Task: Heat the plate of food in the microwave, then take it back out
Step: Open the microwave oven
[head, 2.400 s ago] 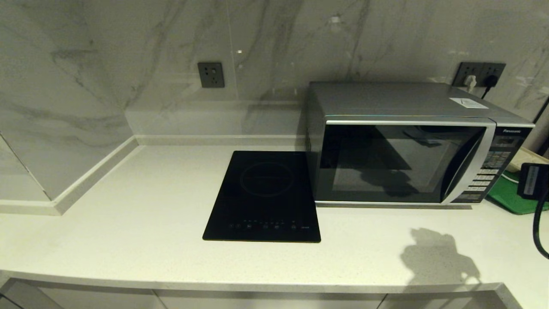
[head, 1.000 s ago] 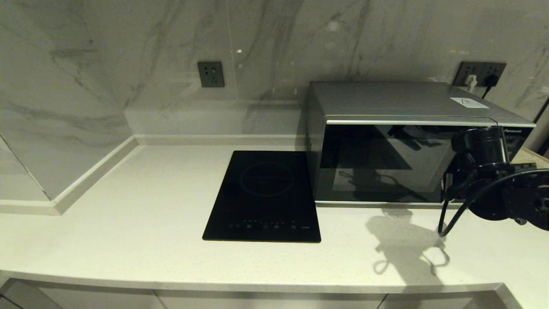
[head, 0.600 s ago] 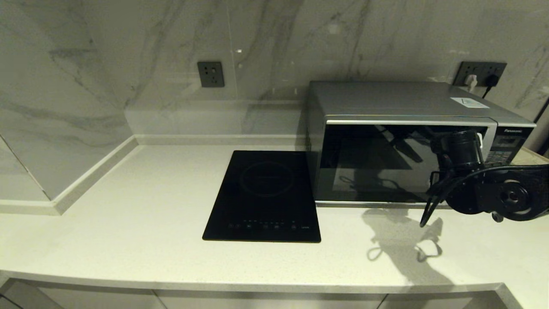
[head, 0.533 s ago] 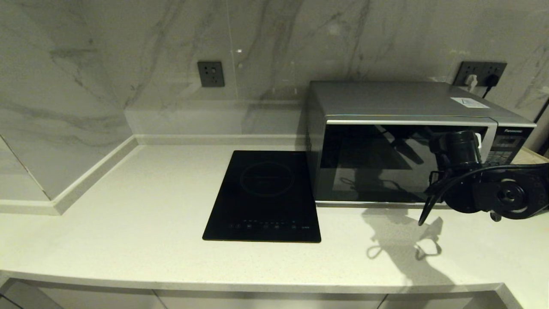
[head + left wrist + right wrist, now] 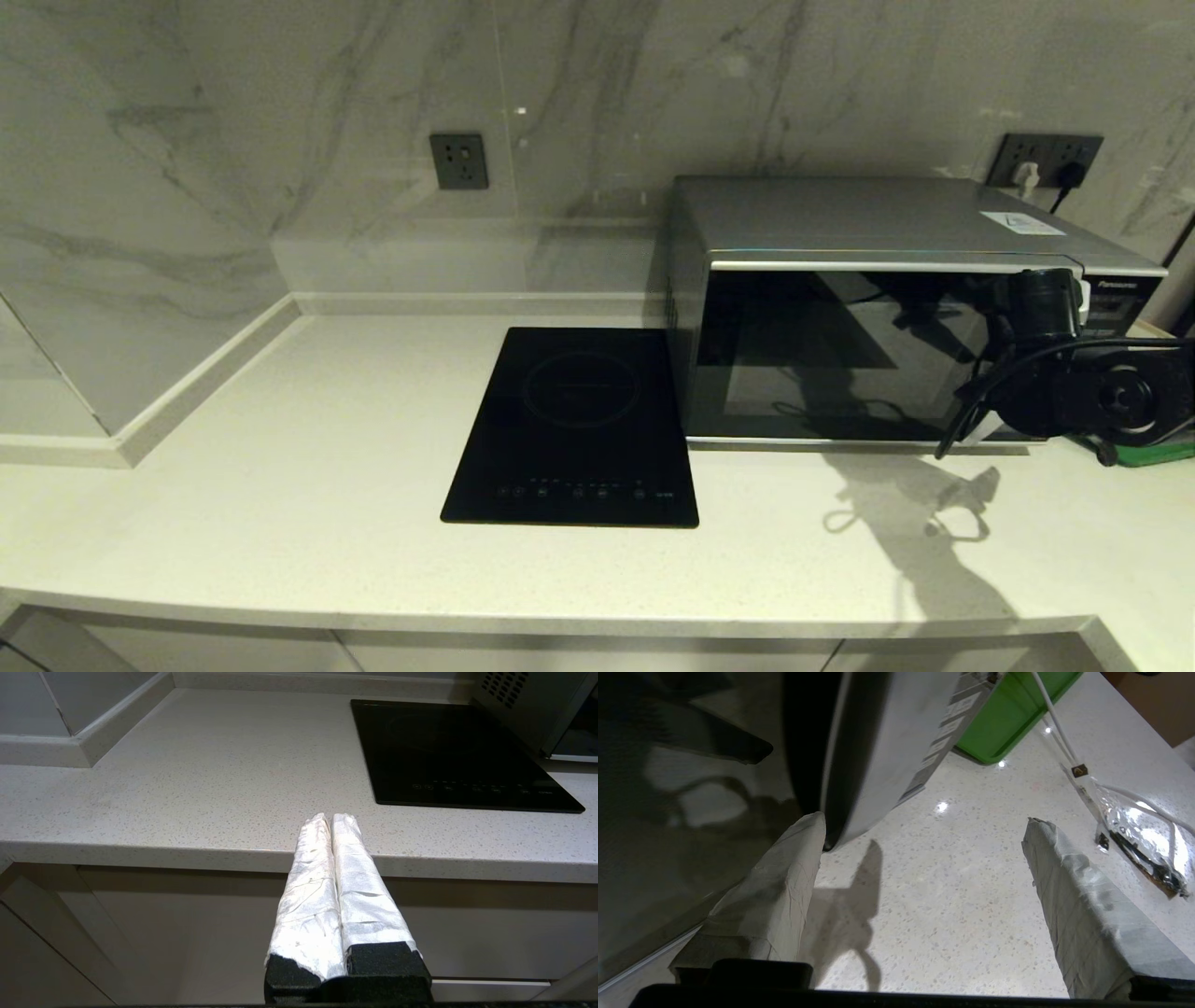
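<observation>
While door shut and plate nowhere in view: entry for opening stage.

- Right pincer point(image 5: 920, 858): spread wide, at lower end of curved handle point(image 5: 878, 751) of microwave point(image 5: 868, 317); one finger point(image 5: 784, 877) touching or just beside handle's tip against dark glass, other finger well out over counter point(image 5: 952, 877).
- Left pincer point(image 5: 334, 858): closed on nothing, parked above counter level, near hob point(image 5: 448, 751).
- Plate of food: not visible (possibly off to robot's right, near green tray point(image 5: 1008, 714); cannot tell).

Risks, as judged:
- Handle not between fingers; closing now likely to grab air or pinch only the tip, then slip off on pull.
- Pull from low end of curve: weak hold, skid along handle.
- Hard tug with poor hold: microwave dragged on counter.
- Outer finger near white cable point(image 5: 1055, 728) and foil packet point(image 5: 1139, 835); snag possible on swing.
</observation>
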